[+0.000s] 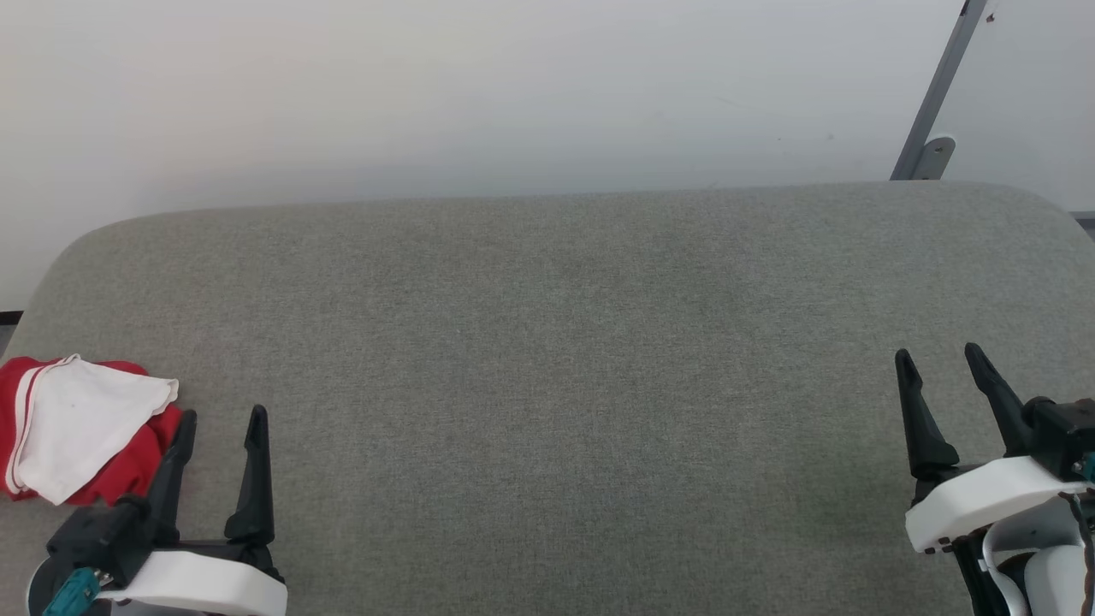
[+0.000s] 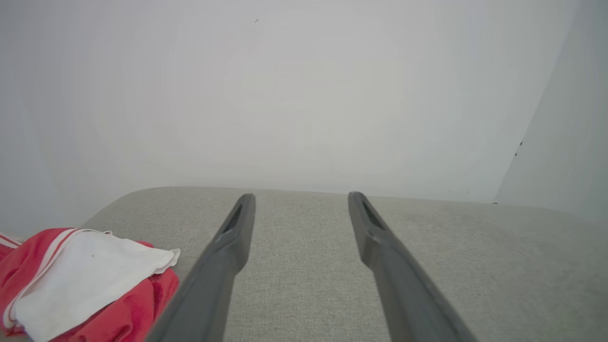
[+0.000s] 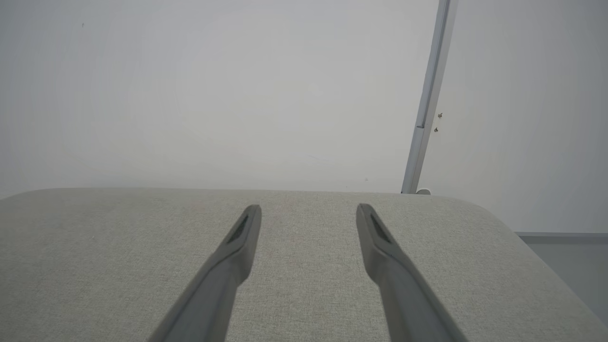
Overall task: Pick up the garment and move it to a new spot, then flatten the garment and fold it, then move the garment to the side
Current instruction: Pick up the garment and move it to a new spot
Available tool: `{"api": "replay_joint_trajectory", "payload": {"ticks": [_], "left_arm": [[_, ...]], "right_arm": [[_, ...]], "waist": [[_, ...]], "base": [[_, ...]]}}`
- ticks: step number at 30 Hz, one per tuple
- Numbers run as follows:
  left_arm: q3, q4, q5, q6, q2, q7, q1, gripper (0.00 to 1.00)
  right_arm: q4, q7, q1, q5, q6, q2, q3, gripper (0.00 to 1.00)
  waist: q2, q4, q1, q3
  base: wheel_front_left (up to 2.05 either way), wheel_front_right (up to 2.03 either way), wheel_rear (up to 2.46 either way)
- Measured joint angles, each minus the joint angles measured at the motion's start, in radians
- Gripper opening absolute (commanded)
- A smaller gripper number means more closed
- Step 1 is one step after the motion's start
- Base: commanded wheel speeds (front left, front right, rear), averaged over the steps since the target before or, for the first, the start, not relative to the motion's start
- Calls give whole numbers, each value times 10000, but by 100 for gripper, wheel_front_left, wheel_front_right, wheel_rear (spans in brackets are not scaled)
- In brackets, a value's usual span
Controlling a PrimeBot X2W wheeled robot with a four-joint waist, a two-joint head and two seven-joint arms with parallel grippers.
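At far left of the grey fabric tabletop point(image 1: 547, 282), close to the left edge, the garment point(image 1: 81, 428) lies bunched in a small heap. It's red cloth underneath w/ a white sleeve panel spread on top, and red-and-white striped trim runs along the panel's left side.

Just right of it sits the left gripper point(image 1: 222, 415), fingers spread wide w/ nothing btwn them, pointing toward the back wall point(image 1: 428, 85). Its outer finger lines up w/ the red edge of the heap; it's not touching. From the left wrist cam the cloth is at lower left, next to that finger and outside the gap.

Over at the far right, well apart from the garment, is the right gripper point(image 1: 937, 352). Its fingers are also spread wide and empty over bare fabric, aimed the same way.

Behind the table's back right corner a grey metal post point(image 1: 937, 94) slants up the wall.
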Motion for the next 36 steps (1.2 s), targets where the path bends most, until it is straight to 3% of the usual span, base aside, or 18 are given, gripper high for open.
{"api": "replay_joint_trajectory", "payload": {"ticks": [13,24,36], "left_arm": [[40,322,-420,35,-25,0,-122,100],[489,543,-587,500,50,19,-178,100],[677,428,-844,882,58,320,-107,100]], "right_arm": [[-77,-21,50,-12,0,-23,113,100],[19,73,-145,94,0,-115,920,100],[249,119,-484,295,0,-290,1636,100]], "waist": [[0,240,0,-9],[0,1400,0,-77],[0,3149,0,-218]], "base": [[0,0,0],[0,0,0],[0,0,0]]}}
